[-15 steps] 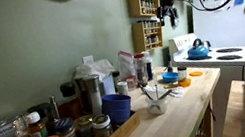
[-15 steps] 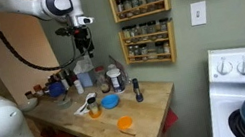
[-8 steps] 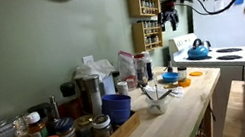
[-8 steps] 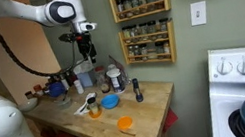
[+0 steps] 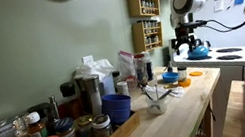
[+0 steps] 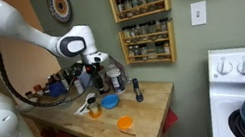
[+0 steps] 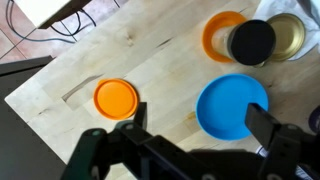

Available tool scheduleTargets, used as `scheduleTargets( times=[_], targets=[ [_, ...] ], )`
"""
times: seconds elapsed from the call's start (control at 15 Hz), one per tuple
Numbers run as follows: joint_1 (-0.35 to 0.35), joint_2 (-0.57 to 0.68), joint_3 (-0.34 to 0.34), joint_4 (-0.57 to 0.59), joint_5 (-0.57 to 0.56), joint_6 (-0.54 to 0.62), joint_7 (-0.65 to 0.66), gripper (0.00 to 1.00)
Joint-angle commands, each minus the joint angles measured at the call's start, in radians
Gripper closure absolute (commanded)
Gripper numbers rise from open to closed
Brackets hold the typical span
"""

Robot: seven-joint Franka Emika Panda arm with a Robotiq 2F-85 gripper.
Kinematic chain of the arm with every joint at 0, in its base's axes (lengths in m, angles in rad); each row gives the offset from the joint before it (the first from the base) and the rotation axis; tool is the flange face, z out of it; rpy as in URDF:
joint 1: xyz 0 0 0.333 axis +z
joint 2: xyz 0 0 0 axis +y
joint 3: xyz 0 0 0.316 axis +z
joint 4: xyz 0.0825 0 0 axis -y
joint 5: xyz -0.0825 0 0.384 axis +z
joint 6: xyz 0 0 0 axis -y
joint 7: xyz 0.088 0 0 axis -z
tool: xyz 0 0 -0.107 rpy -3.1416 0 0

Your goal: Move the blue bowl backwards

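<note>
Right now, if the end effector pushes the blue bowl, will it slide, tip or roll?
The blue bowl looks shallow and wide, so it probably slides rather than tips. Its smooth, plastic-looking surface suggests light, stiff, perhaps slippery to pinch.

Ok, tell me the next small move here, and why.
Probably lower the open gripper toward the blue bowl, shifting slightly so that its rim comes between the jaws. In the wrist view the bowl lies below, off-centre toward one jaw. In an exterior view the gripper hangs well above it, touching nothing.
</note>
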Motion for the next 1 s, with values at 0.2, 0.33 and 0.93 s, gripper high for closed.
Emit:
scheduleTargets(
  times=[0.2,0.33,0.93],
  targets=[
    [0.009,-0.003,-0.001,0.02,-0.001,-0.003,0.001,0.0],
    [0.011,0.055,-0.009,0.008,0.044,0.072,0.035,0.0],
    [0.045,0.318,-0.069,0.014,0.346,0.287,-0.058,0.09]
  ],
)
